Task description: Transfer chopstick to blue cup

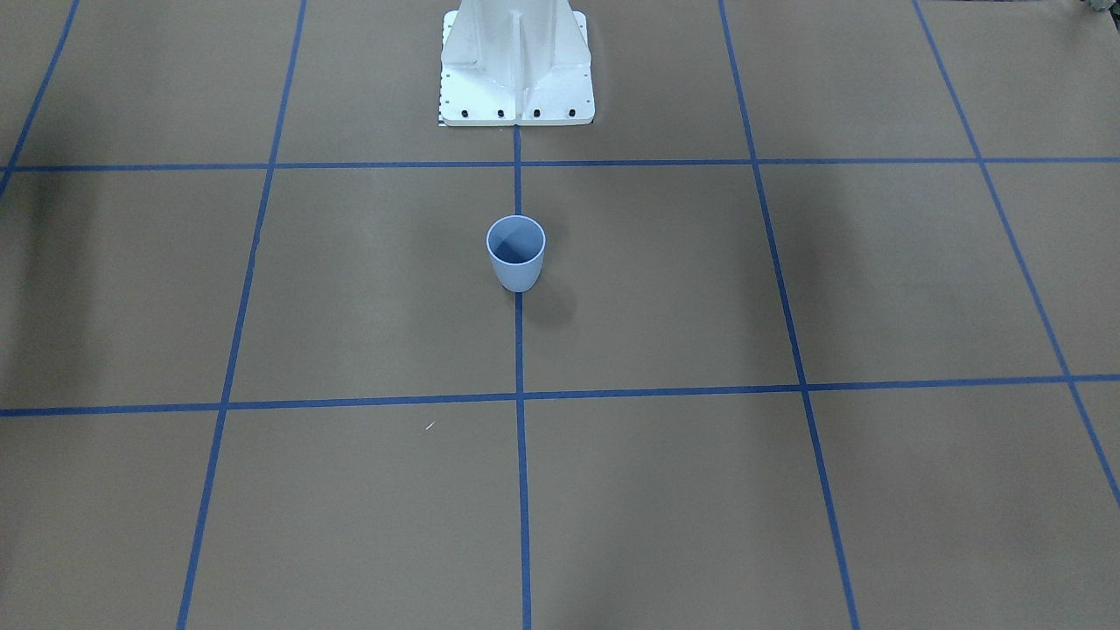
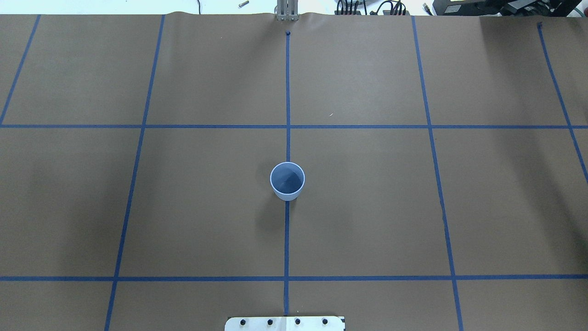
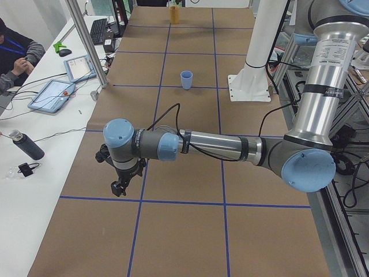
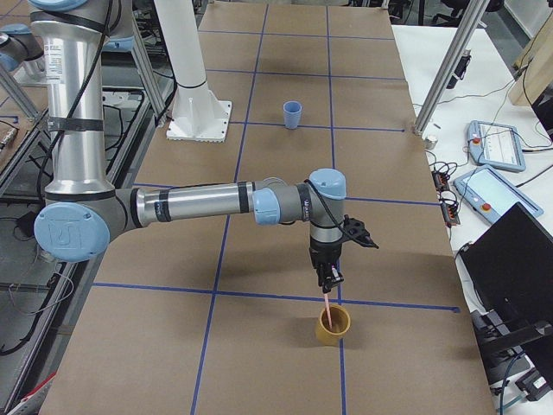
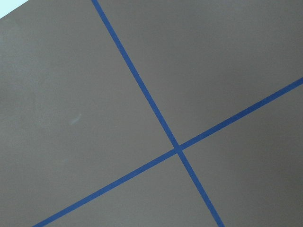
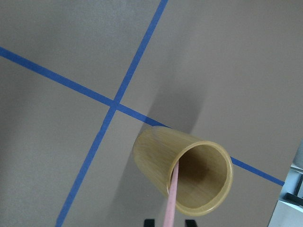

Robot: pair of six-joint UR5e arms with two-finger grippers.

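Note:
The blue cup (image 1: 515, 254) (image 2: 287, 180) (image 4: 293, 113) (image 3: 186, 79) stands upright and empty on the centre tape line, in front of the robot's base. Far off on the robot's right side, my right gripper (image 4: 328, 281) (image 6: 169, 222) hangs over a tan wooden cup (image 4: 332, 325) (image 6: 156, 156). It is closing on the pale pink chopstick (image 4: 326, 300) (image 6: 171, 198), whose lower end still reaches inside that cup. My left gripper (image 3: 118, 189) points down over bare table at the opposite end. It shows only in the side view, so I cannot tell whether it is open or shut.
The white robot pedestal (image 1: 516, 70) (image 2: 285, 323) stands behind the blue cup. A side table beside my left arm holds tablets (image 3: 53, 95) and a bottle (image 3: 26, 145), with a person (image 3: 17, 52) seated there. A laptop (image 4: 510, 259) and pendants sit beside my right arm.

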